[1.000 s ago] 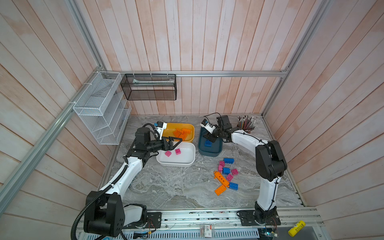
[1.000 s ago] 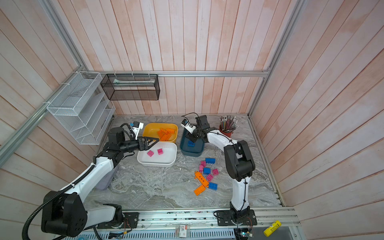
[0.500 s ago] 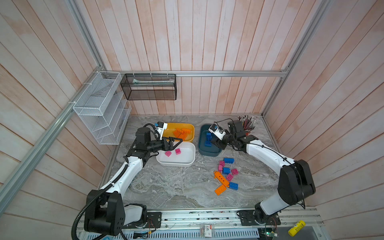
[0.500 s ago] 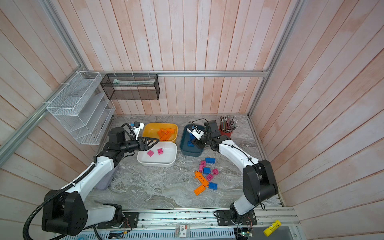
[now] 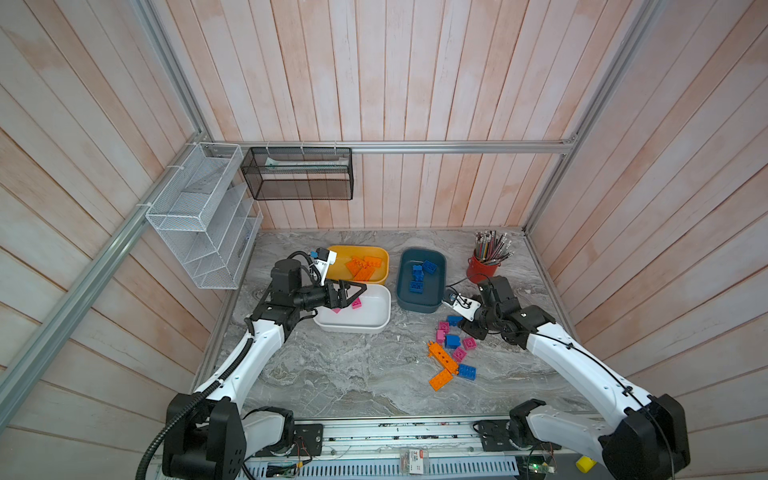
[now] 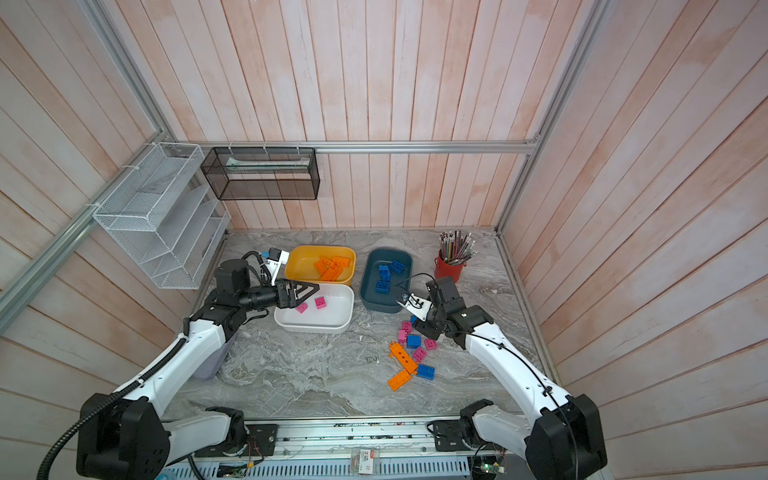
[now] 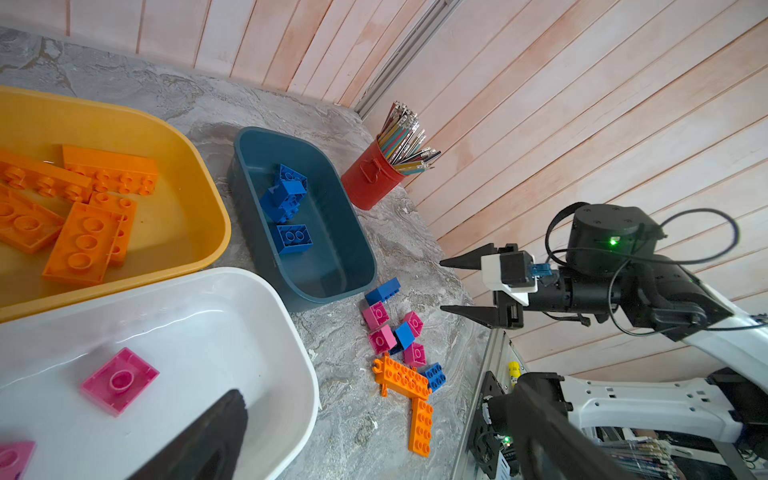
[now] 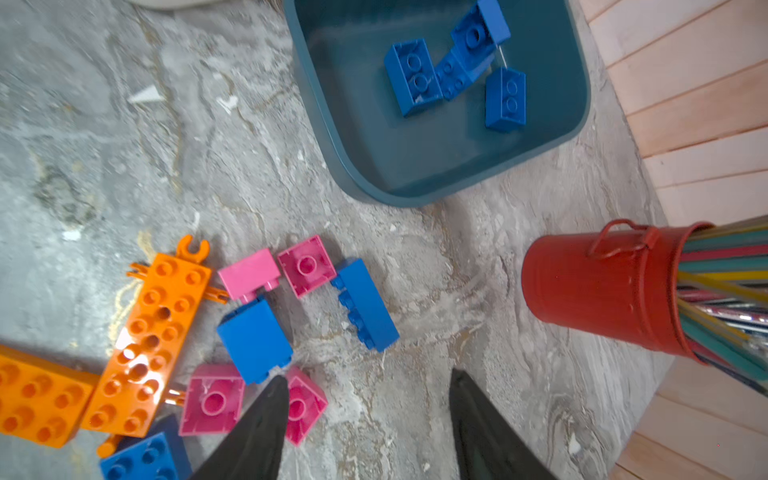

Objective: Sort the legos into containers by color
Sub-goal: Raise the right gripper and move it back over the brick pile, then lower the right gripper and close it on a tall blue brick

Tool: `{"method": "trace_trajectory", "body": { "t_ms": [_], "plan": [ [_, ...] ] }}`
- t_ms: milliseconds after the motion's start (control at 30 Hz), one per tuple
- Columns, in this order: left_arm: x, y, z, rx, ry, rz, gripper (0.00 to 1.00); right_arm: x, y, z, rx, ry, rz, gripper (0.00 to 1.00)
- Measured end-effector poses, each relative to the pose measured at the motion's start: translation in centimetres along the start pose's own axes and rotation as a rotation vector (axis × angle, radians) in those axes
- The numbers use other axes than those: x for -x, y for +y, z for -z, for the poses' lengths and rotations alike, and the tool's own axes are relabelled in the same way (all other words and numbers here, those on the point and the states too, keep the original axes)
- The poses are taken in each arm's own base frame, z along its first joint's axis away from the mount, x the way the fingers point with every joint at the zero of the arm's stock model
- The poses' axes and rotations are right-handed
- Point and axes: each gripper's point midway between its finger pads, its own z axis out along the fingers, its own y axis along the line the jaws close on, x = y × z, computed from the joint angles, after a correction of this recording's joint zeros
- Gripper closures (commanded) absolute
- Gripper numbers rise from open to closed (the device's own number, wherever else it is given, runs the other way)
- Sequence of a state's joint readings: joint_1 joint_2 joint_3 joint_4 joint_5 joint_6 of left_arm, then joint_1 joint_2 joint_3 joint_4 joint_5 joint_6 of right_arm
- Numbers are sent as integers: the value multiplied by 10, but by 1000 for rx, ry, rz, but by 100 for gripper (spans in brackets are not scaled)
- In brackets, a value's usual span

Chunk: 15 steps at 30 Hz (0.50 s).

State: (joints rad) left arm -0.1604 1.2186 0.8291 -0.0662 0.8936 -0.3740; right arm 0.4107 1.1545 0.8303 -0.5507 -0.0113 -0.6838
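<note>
Three containers stand at the back of the table: a yellow tub (image 5: 345, 255) holding orange legos (image 5: 363, 266), a teal tub (image 5: 428, 291) holding blue legos (image 5: 417, 276), and a white tub (image 5: 365, 318) holding two pink legos (image 5: 356, 303). Loose legos lie in a pile (image 5: 453, 349) right of centre: a long orange one (image 5: 442, 357), an orange oblong (image 5: 440, 379), blue and pink ones. My left gripper (image 5: 355, 293) hovers open and empty over the white tub's far-left part. My right gripper (image 8: 369, 376) is open and empty, low over the pile's right edge, one fingertip beside a pink lego (image 8: 305, 405).
A red pencil cup (image 5: 482, 270) stands just behind the right gripper, by the right wall. A white wire basket (image 5: 199, 216) and a black mesh basket (image 5: 299, 174) hang on the left and back walls. Wooden walls close three sides.
My right gripper has pulled back from over the teal tub to the loose pile and its jaws have widened. The left arm has stayed still.
</note>
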Motion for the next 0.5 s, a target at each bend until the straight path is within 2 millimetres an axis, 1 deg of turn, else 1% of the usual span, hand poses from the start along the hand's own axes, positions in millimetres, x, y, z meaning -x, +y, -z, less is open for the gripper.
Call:
{"method": "trace_trajectory", "body": {
  "t_ms": [100, 267, 500],
  "plan": [
    [-1, -1, 1, 0, -1, -2, 0, -11, -3, -13, 12, 47, 6, 38],
    [-2, -4, 3, -5, -3, -19, 0, -27, 2, -44, 73, 127, 35, 39],
    [-4, -5, 4, -5, 4, -35, 0, -33, 5, -78, 139, 135, 65, 40]
  ]
}}
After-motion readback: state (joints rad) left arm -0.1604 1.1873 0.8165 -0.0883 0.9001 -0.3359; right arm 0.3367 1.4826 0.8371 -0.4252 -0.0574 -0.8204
